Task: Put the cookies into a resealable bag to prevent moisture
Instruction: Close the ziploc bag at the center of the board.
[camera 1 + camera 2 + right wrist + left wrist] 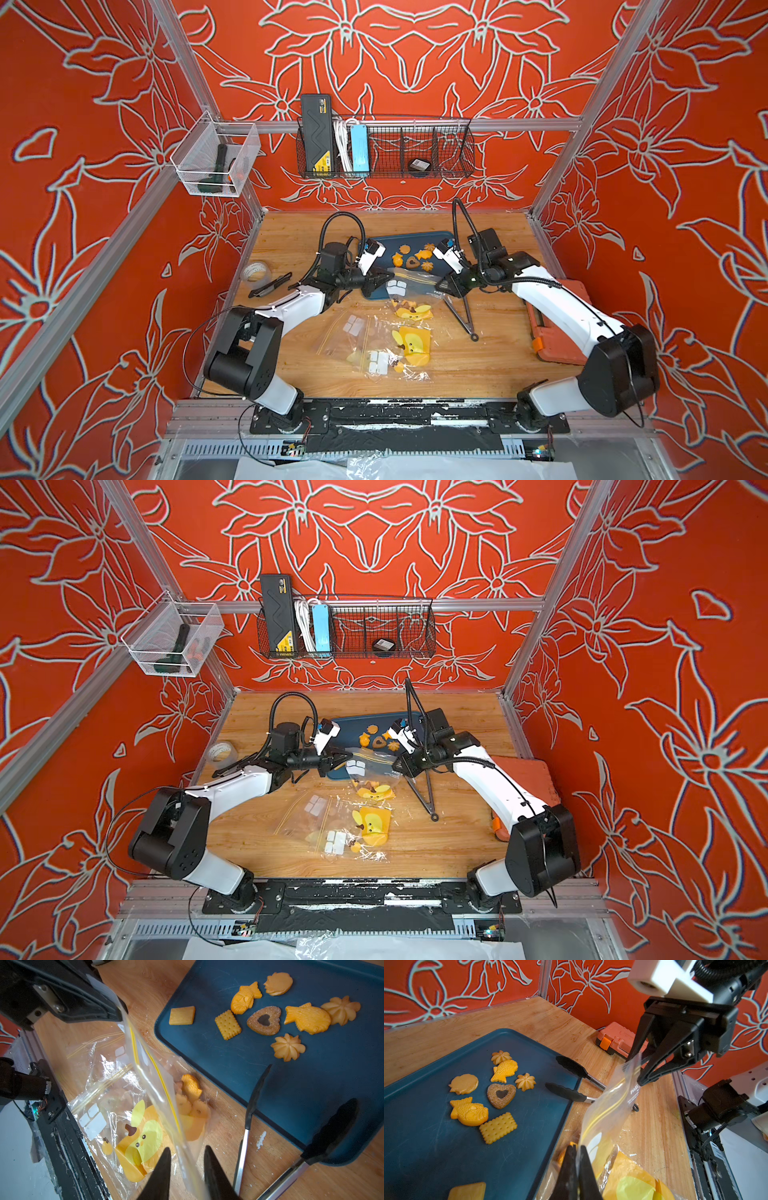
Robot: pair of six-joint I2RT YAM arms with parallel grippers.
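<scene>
Black left jaws are pressed together on one end of the bag's (608, 1105) zip rim, pinching the clear film flat between them. Facing them, the right jaws stand a little spread. The other end of that rim runs through the gap, and from where I stand the film does not look clamped there.

The bag hangs between the two arms with its mouth up. Its bottom sags onto the worktop (529, 1016) just beside the near edge of the tray (425, 1147). A few cookies (191, 1086) sit in the bottom of the bag, a fish and a couple of paler ones, next to a yellow cartoon print. Eight more lie loose on the dark blue tray: two fish, two flowers, a shell, a brown heart and two squares, close together but mostly apart.

Tongs (571, 1066) lie near the right jaws, black tips over the tray's corner and steel handles on the wood. Nearer the front, spare bags (374, 345) lie flat and crumpled. An orange case (616, 1036) sits at the right edge, and a tape roll (256, 272) at the left.
</scene>
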